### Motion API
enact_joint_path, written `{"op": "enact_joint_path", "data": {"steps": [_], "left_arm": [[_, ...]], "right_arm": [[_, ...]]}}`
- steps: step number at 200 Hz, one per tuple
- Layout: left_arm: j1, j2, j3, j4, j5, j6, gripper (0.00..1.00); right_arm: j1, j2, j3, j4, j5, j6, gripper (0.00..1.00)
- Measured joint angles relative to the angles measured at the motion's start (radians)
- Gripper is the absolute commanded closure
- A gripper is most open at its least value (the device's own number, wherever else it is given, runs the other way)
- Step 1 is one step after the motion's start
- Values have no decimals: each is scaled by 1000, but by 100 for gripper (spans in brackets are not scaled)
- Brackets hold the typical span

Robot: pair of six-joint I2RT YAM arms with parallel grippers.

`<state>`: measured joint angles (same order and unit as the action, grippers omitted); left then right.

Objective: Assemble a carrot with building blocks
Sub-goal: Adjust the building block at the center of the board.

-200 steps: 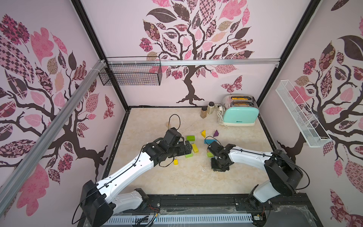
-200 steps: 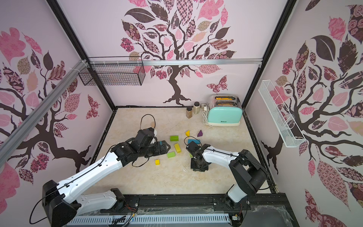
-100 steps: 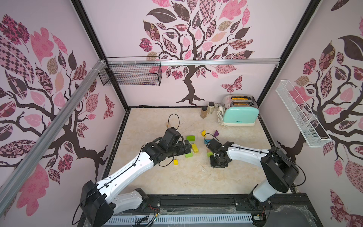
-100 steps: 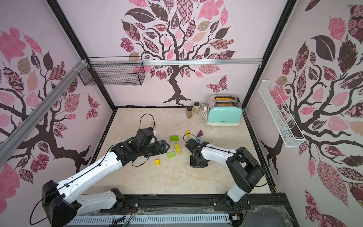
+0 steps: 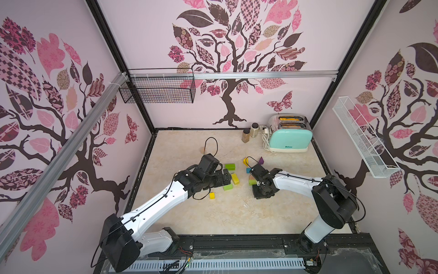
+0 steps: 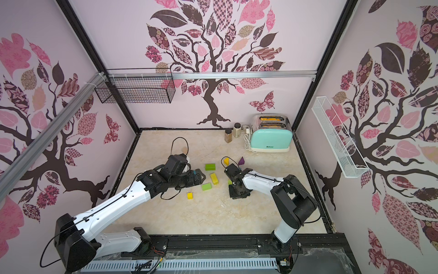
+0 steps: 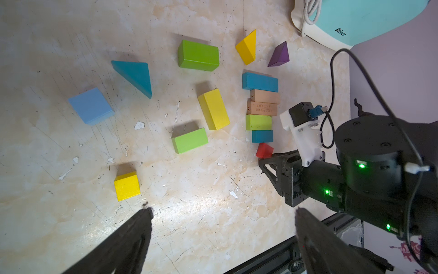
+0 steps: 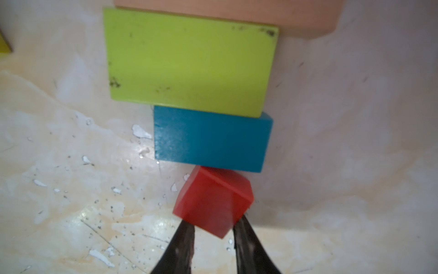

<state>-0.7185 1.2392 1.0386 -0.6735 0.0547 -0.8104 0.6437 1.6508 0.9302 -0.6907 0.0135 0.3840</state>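
In the left wrist view a row of building blocks lies edge to edge: blue bar (image 7: 260, 81), two tan bars (image 7: 265, 96), green bar (image 7: 258, 122), teal block (image 7: 262, 136). A red block (image 8: 213, 201) sits tilted at the teal block's (image 8: 211, 140) near edge, touching it. My right gripper (image 8: 213, 225) is shut on the red block and points down over it (image 5: 260, 191), hiding it in both top views. My left gripper (image 7: 224, 211) hangs open and empty above the table, beside a yellow cube (image 7: 126, 186).
Loose blocks lie left of the row: two green bars (image 7: 198, 55), a yellow bar (image 7: 213, 109), yellow wedge (image 7: 247, 48), purple wedge (image 7: 279, 55), teal wedge (image 7: 136, 76), light blue block (image 7: 91, 106). A mint toaster (image 5: 290, 140) and two spice jars (image 5: 250, 132) stand at the back right.
My right gripper has crept a little away from the front edge toward the row, with the red block in it. The left arm has moved only slightly.
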Motion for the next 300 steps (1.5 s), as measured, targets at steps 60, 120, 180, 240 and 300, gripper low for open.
{"op": "enact_joint_path", "data": {"steps": [60,120,180,240,300], "left_arm": [[5,18,2,8,4,3,2],[6,27,15,16,11,5,2],[13,53,60,29,11,18,2],[41,53,88,33,17,34,2],[69,52,76,52,50,33,2]], "right_arm": [[-3,9,11,7,6,-12,64],[-10,-15,12,-9,-31,-21,52],[-37,-116,146,-128,-40,-18,46],[-114,-55,271,-187,-137,-22,82],[-41,-61,80,-162,-212,13,98]]}}
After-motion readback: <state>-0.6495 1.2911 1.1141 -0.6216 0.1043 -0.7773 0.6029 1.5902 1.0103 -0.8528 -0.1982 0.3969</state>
